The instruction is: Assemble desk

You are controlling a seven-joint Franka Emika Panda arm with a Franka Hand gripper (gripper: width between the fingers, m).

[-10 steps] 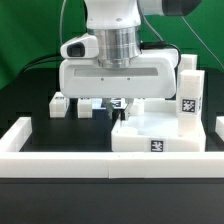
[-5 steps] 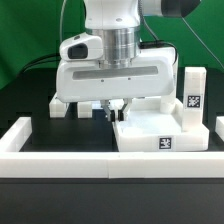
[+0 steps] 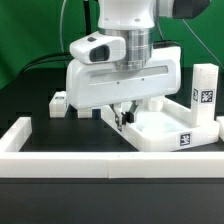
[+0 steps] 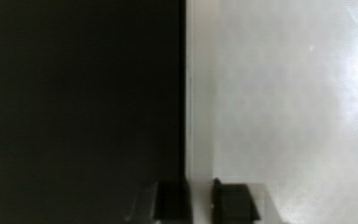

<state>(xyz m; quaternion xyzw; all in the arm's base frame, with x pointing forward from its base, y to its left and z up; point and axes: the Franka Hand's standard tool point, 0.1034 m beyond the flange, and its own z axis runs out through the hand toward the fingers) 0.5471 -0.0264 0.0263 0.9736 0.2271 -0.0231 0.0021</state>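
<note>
Claw (image 3: 122, 119) clenched on left rim of white plastic rectangular tabletop slab (image 3: 168, 131). Likely repositioning step. Next move: keep grip, continue turning slab steadily on the table.

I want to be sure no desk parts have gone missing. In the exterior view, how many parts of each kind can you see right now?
Tabletop: 1
Upright leg posts: 2
Leg posts lying on the table: 2
Total: 5 parts in view. More may be hidden behind the gripper.
</note>
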